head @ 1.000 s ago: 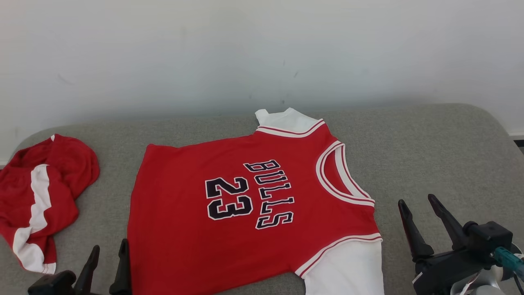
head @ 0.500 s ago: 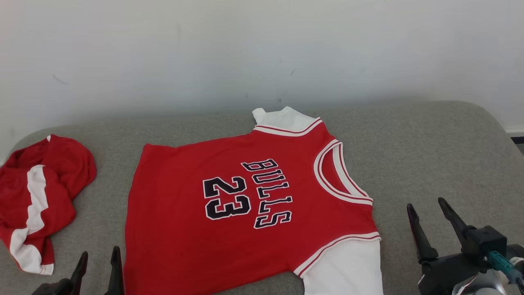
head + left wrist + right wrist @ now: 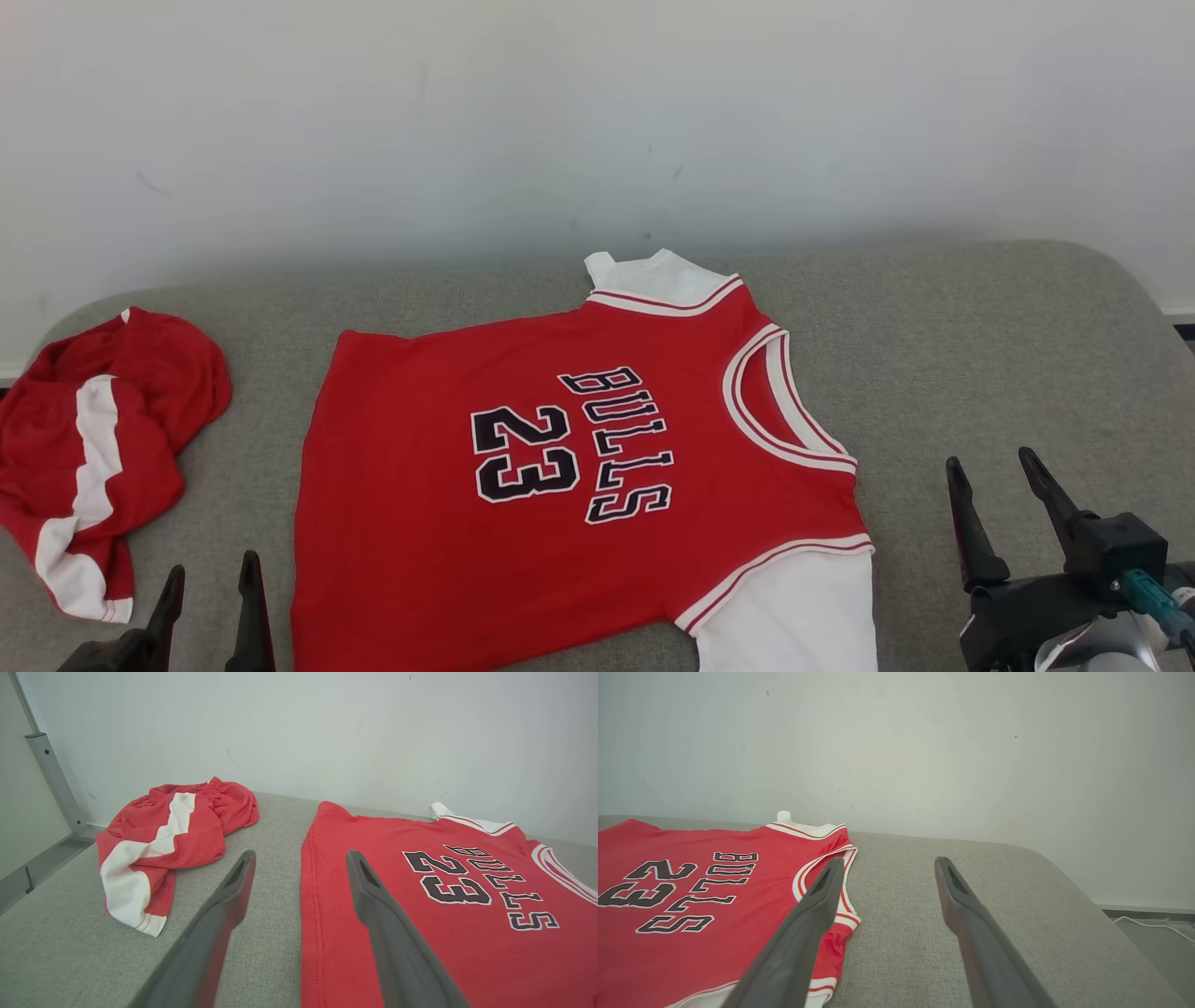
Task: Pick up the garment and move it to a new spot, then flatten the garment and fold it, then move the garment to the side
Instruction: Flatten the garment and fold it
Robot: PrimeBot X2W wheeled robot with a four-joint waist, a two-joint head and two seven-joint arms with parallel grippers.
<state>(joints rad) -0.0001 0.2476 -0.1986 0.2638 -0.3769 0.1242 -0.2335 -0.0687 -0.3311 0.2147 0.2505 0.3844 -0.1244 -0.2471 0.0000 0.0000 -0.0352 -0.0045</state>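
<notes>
Jersey: the red jersey (image 3: 579, 485) lies spread flat and print up in the middle of the grey surface (image 3: 980, 355), with the neck opening toward my right and the hem toward my left.
Sleeves: one white sleeve (image 3: 653, 275) pokes out at the far edge and the other (image 3: 794, 607) at the near edge; both look flat.
Stage: I judge the jersey already moved and flattened, so folding is the step in hand and is not yet begun.
Left pincer: my left pincer (image 3: 210, 569) is spread wide and empty, just beside the near hem corner; in my left wrist view its fingers straddle the hem line.
Right pincer: my right pincer (image 3: 990, 459) is spread wide and empty, over bare surface beyond the near shoulder and apart from the cloth.
Doing it well: I should pinch both layers at hem and shoulder together, lift only slightly, and carry the near edge over evenly so the sleeve tucks inside.
Risk: catching one layer would drag wrinkles back in.
Neighbour: crumpled red-and-white shorts (image 3: 93, 448) lie at the left end, apart from the jersey.
Containers: I see none; both garments lie loose on the surface.
</notes>
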